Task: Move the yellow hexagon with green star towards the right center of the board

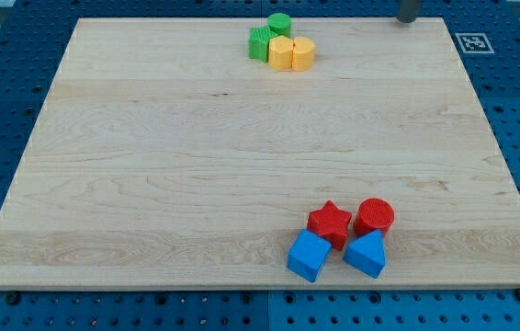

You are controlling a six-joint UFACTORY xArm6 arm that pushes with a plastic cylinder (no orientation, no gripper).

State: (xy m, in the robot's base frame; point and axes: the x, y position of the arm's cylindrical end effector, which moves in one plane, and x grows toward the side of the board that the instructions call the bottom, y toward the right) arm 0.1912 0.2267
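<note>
Tool, my tip (408,19), holds nothing, far toward view's right of yellow hexagon (281,53) and green star (260,43).

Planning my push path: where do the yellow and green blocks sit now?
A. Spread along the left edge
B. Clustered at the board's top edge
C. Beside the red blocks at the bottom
B: the yellow blocks and green blocks touch in one cluster at the view's top; my tip is off to their right.

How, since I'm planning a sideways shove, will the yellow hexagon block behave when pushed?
Likely slides, not rolls or tips: the yellow hexagon block looks squat and flat-based on the wooden board. It seems to touch the green star block and a second yellow block, so they may shift too. My tip sits at the view's top right.
</note>
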